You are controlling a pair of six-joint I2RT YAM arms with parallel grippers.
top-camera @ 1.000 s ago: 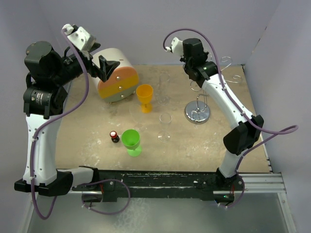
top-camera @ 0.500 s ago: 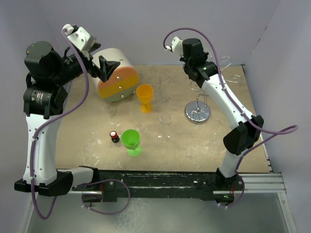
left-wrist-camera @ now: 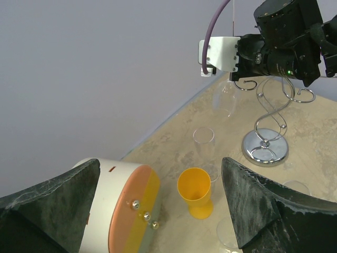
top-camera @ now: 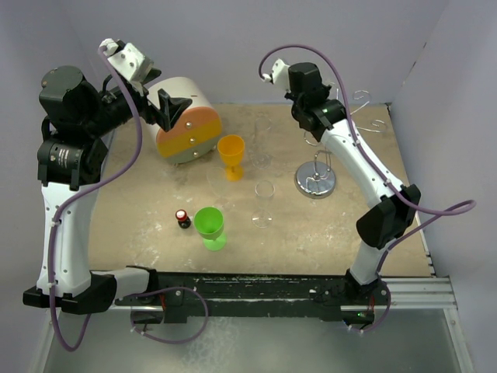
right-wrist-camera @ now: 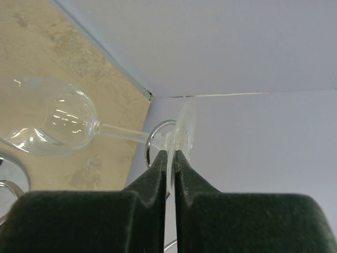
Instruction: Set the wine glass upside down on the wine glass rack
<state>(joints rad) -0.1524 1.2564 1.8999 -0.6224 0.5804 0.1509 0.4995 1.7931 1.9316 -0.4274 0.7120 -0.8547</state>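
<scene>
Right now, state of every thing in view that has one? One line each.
right gripper: shut on the foot of the wine glass
wine glass: held, bowl hanging down, stem in a loop of the rack
rack: upright
left gripper: open, empty, raised
orange cup: upright, empty
green cup: upright, empty
clear glass: upright
small bottle: upright, capped

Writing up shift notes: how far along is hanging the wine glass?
Done: the wine glass is lifted, bowl hanging down. In hand: the right end effector pinches its foot, stem at a loop of the wine glass rack. Left: let go and withdraw.
</scene>
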